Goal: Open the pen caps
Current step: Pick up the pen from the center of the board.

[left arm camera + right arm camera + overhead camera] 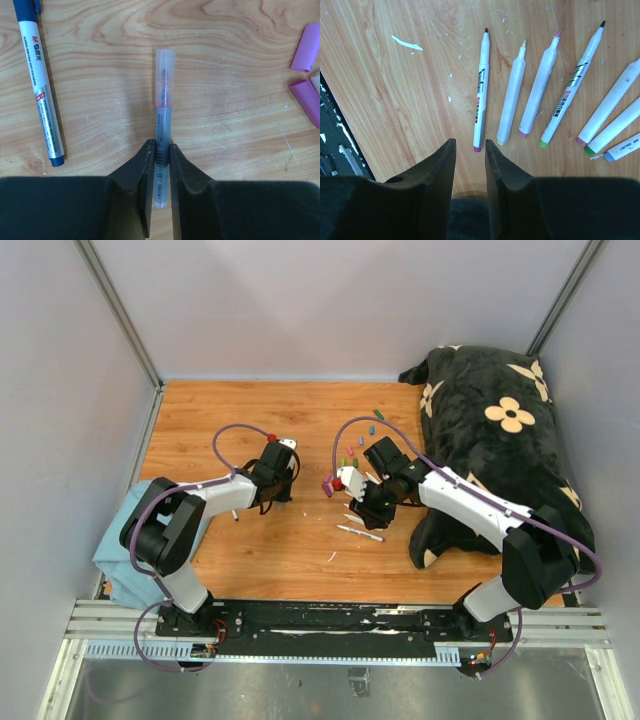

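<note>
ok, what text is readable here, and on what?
"M&G" with Chinese characters: white marker; its smaller print is unreadable.
"deli": white pen at the right wrist view's right edge.
Barcode and fine print on the clear-capped pen in the left gripper: too small.
Print on the uncapped markers, right wrist view: blurred.

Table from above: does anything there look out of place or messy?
Yes. A big black plush cushion with cream flowers sprawls over the table's right side, odd beside pens. The right wrist view also shows white flecks scattered on the wood.
</note>
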You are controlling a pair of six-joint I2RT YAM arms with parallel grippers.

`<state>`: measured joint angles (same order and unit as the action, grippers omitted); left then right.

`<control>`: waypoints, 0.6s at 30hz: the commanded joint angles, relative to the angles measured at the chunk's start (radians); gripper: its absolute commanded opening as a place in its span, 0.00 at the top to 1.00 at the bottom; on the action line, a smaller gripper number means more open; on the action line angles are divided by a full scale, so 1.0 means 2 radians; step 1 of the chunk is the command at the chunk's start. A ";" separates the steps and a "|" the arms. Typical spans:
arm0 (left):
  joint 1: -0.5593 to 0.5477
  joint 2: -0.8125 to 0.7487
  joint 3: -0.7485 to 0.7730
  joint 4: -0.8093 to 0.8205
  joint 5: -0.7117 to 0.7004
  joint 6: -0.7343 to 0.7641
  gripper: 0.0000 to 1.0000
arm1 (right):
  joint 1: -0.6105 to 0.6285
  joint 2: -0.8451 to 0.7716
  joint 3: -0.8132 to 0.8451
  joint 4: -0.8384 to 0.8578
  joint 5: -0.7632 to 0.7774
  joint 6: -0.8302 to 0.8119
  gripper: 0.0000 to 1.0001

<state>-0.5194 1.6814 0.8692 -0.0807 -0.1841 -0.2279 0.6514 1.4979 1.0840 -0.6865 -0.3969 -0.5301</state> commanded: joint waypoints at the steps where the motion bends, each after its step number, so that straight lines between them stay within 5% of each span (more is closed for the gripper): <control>1: 0.002 0.005 -0.003 -0.003 0.008 0.003 0.81 | -0.004 -0.013 0.011 -0.011 -0.013 -0.007 0.69; 10: 0.002 -0.011 -0.023 0.007 0.019 -0.010 0.99 | -0.015 -0.047 0.002 0.008 -0.032 0.003 0.69; 18: 0.002 -0.103 -0.076 0.049 0.053 -0.038 1.00 | -0.061 -0.114 -0.019 0.051 -0.086 0.030 0.69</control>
<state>-0.5190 1.5738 0.7555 -0.0460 -0.1246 -0.2653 0.5842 1.3304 1.0721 -0.6319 -0.4812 -0.5129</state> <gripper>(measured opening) 0.150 0.311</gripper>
